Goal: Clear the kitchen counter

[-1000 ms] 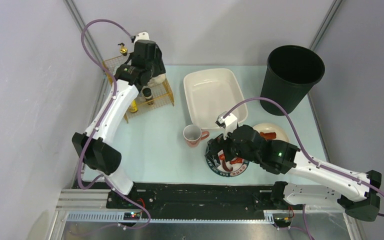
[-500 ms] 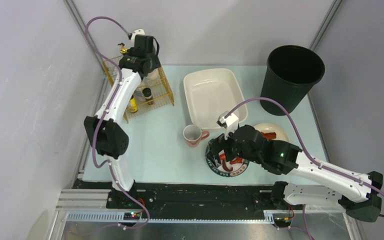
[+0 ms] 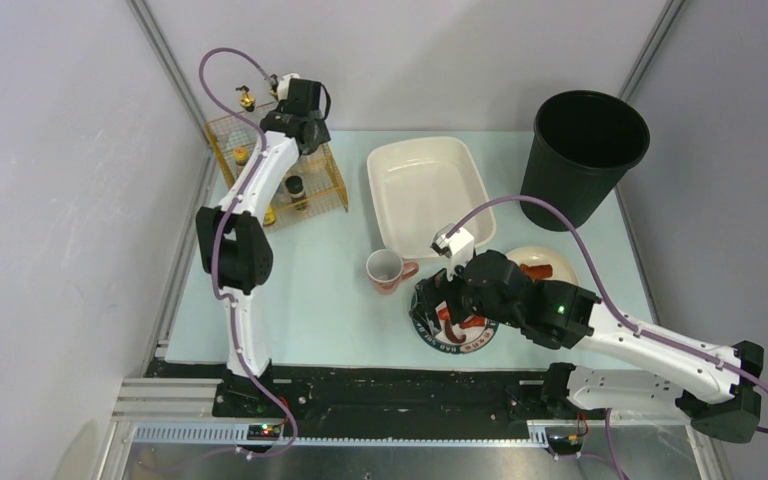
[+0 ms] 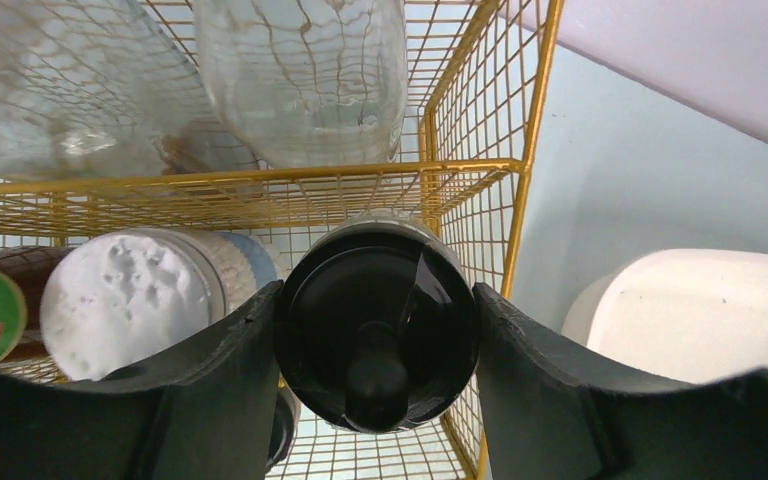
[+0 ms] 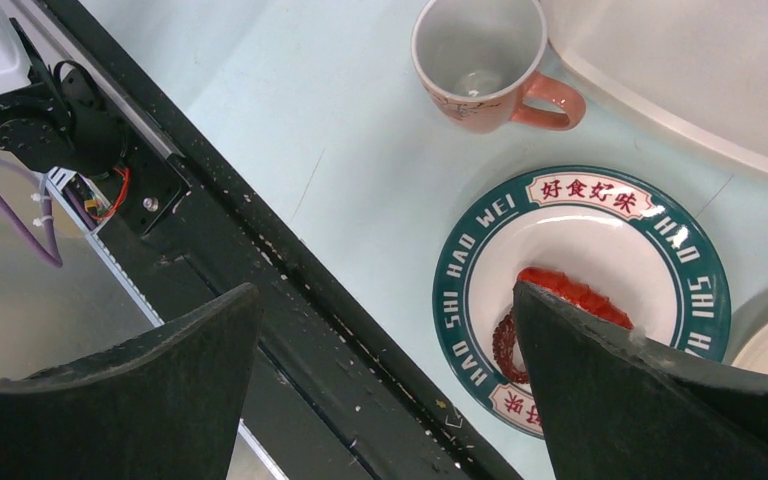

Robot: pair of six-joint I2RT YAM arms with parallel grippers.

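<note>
The pale mint kitchen counter [image 3: 320, 290] carries the dishes and a yellow wire rack [image 3: 328, 185]. At the back left, my left gripper [image 3: 300, 108] hangs over the rack [image 4: 480, 165]. In the left wrist view that gripper [image 4: 375, 335] is shut on a black-lidded jar [image 4: 360, 285], with both fingers pressed to its sides. My right gripper [image 3: 432, 305] hovers open over the near-left rim of a green-rimmed plate [image 3: 457, 340]. Nothing sits between its fingers [image 5: 385, 300]. A red food piece [image 5: 570, 295] lies on the plate [image 5: 460, 260].
A pink-handled mug [image 3: 387, 270] stands left of the plate, with a white basin [image 3: 425, 185] behind it. A black bin [image 3: 585, 150] sits at back right and a cream dish [image 3: 540, 262] lies by the plate. The rack holds a white-lidded jar [image 4: 125, 305] and clear bottles [image 4: 305, 70].
My left arm has stretched farther back, carrying the jar toward the rear of the rack, and its elbow has swung right. The right arm has stayed put.
</note>
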